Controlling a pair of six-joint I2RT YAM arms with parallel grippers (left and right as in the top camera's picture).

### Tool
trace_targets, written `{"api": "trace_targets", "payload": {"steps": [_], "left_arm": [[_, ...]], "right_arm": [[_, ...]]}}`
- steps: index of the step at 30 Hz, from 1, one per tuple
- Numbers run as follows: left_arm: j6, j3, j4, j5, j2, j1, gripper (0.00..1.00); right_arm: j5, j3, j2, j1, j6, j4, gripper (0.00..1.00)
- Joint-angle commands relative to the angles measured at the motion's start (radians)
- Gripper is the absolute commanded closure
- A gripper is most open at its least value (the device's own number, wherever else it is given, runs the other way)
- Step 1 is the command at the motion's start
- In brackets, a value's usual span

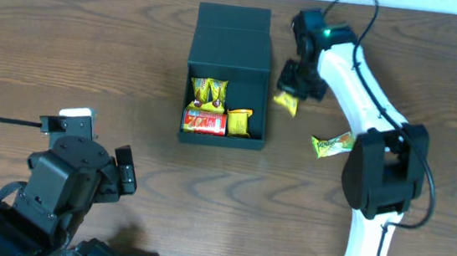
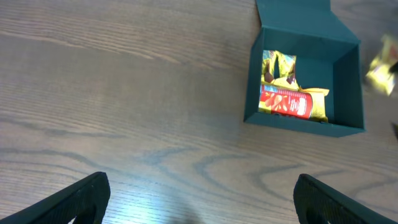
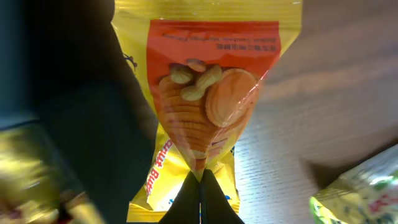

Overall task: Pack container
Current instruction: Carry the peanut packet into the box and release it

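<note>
Brown wood-grain table (image 1: 69, 37) under everything.

Overhead: the container (image 1: 227, 77) sits top centre, its lid flap (image 1: 233, 23) laid open on the far side. Inside, by the near wall, a red can (image 1: 204, 121) lies on its side, w/ a yellow pkt (image 1: 209, 90) behind it and a smaller yellow pkt (image 1: 240, 122) at the can's right. The far part of the box floor is too dark to read. My right gripper (image 1: 293, 90) hangs just beside the container's right wall, outside it, clenched on a snack pkt (image 1: 285, 102). The fingers are too small to tell apart here. A green-yellow pkt (image 1: 332, 143) lies on the table near my right arm. My left gripper (image 1: 123, 172) is bottom left, well apart from the box, half lost against the dark arm.

Left wrist: my fingers (image 2: 81, 199) are cut off by the bottom edge and spread wide, bare table between them. Container upper right; the snack pkt is a yellow blur at the right edge.

Right wrist: fingertips pinched together on the snack pkt's middle. It's yellow w/ an orange panel showing peanuts and a biscuit; print unreadable. The dark mass at left is too blurred to ID.
</note>
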Motion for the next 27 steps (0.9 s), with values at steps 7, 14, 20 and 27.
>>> {"api": "trace_targets", "payload": {"steps": [7,14,20,27], "left_arm": [[-0.012,-0.004,0.005,-0.003,-0.002,0.006,0.04],[-0.012,-0.004,0.005,-0.002,-0.002,0.006,0.04],[-0.012,-0.004,0.005,-0.002,-0.002,0.006,0.05],[-0.012,-0.004,0.005,-0.003,-0.002,0.006,0.05]], "right_arm": [[0.038,0.083,-0.232,0.159,-0.159,-0.017,0.99],[0.04,0.067,-0.157,0.29,-0.163,0.003,0.98],[0.046,0.066,-0.013,0.314,-0.151,-0.042,0.98],[0.046,0.066,0.082,0.315,-0.135,-0.033,0.98]]}}
